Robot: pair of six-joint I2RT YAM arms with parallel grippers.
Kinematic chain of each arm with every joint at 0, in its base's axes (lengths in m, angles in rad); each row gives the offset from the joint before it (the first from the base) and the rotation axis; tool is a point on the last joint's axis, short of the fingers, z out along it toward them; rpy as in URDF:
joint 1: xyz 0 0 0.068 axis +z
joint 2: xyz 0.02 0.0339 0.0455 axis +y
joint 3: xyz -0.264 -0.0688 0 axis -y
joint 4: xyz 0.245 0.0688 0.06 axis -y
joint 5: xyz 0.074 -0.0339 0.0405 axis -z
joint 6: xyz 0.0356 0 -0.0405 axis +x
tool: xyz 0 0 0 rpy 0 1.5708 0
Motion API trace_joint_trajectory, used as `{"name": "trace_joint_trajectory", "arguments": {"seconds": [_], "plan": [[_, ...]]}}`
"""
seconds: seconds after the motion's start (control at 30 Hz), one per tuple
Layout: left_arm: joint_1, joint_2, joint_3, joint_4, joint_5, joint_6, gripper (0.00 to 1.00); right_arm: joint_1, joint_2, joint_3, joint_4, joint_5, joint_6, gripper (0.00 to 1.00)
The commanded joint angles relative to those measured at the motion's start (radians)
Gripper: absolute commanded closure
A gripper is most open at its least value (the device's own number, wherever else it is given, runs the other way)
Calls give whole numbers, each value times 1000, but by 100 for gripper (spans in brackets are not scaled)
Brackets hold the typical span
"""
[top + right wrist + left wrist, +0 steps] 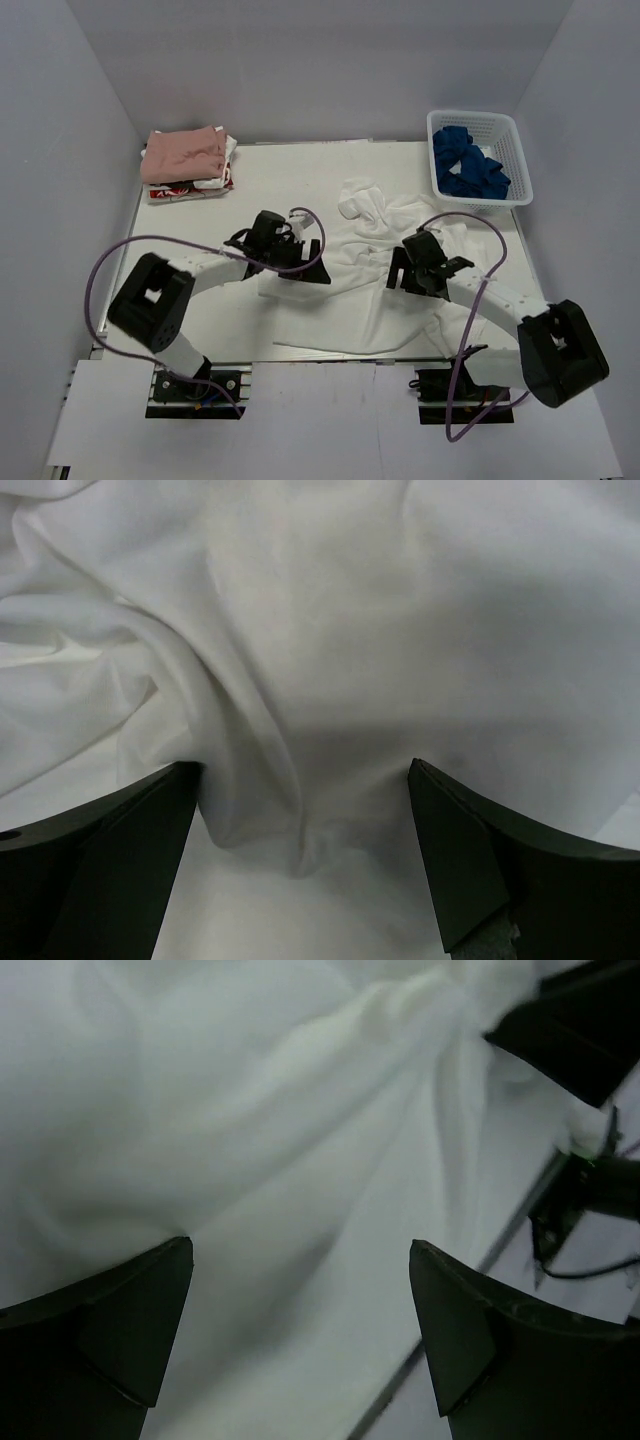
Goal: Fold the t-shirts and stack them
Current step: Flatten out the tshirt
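At the worktop [300,170] centre: hovering, both jaws released, over the rumpled white t-shirt [350,300], risking pinching doubled layers, dragging wrinkles.

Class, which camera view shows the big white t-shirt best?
The top external view: the white t-shirt shows whole there, crumpled and not yet folded. Each wrist view shows only a close patch of its folds.

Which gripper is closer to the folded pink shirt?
Left. The left gripper is in front and to the right of the pink shirt; the right gripper is much farther right, over the white shirt.
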Motion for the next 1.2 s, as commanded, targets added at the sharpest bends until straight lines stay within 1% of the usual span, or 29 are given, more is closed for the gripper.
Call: {"name": "trace_joint_trajectory", "arguments": {"seconds": [0.0,0.03,0.07,0.13,0.17,0.23,0.27,0.3,0.33,0.37,0.4,0.43,0.47,0.5,0.57,0.6,0.67,0.73,0.77,0.8,0.83,0.87,0.9,0.93,0.97,1.0,1.07,1.1,1.17], "plan": [[0,124,119,-85,-197,3,1,6,68,60,78,23,-30,10],[0,150,150,-157,-333,-9,1,8,103,98,94,25,-50,10],[9,173,174,-173,-386,-9,1,11,138,109,98,26,-58,10],[21,218,236,-196,-448,-20,1,20,198,154,112,15,-98,10],[40,268,288,-222,-512,-20,1,26,236,187,126,2,-107,10],[54,323,354,-269,-575,-20,1,29,299,239,143,-9,-135,10],[83,381,426,-318,-606,-20,1,31,337,274,166,-9,-138,10],[98,414,465,-344,-633,-34,1,32,353,320,164,9,-138,10],[115,443,502,-366,-634,-46,1,28,394,346,158,30,-120,10],[132,475,570,-384,-634,-64,1,22,422,372,183,31,-119,10],[165,527,601,-404,-634,-64,1,23,440,442,193,31,-136,10],[184,552,634,-417,-646,-75,1,23,488,469,201,19,-159,10],[204,573,704,-438,-669,-101,1,25,500,498,206,-3,-171,10],[248,589,739,-481,-693,-101,1,25,511,583,204,-12,-194,10],[287,601,824,-516,-693,-101,1,23,545,651,204,-37,-214,10],[311,601,838,-526,-693,-101,1,19,548,681,207,-44,-224,10],[321,522,827,-512,-703,-91,1,23,513,690,221,-60,-245,10],[330,454,772,-500,-727,-91,1,22,477,631,252,-71,-250,10],[330,380,746,-500,-747,-103,1,20,421,608,272,-87,-242,10],[330,341,719,-500,-759,-115,1,22,390,578,272,-95,-239,10],[330,300,653,-512,-796,-130,1,23,361,508,266,-103,-242,10],[330,260,621,-526,-813,-150,1,22,294,483,223,-107,-224,10],[330,223,585,-541,-830,-190,1,23,272,433,211,-124,-221,10],[330,150,514,-573,-853,-210,1,26,253,375,195,-124,-186,10],[330,115,472,-587,-853,-230,1,28,199,348,142,-135,-167,10],[330,50,386,-596,-864,-267,1,28,183,260,131,-156,-121,10],[330,-15,300,-596,-864,-302,1,28,141,209,112,-176,-101,10],[330,-44,224,-596,-836,-349,1,26,137,143,115,-190,-90,10],[330,-113,162,-532,-752,-350,1,25,137,114,146,-193,-50,10]]}}
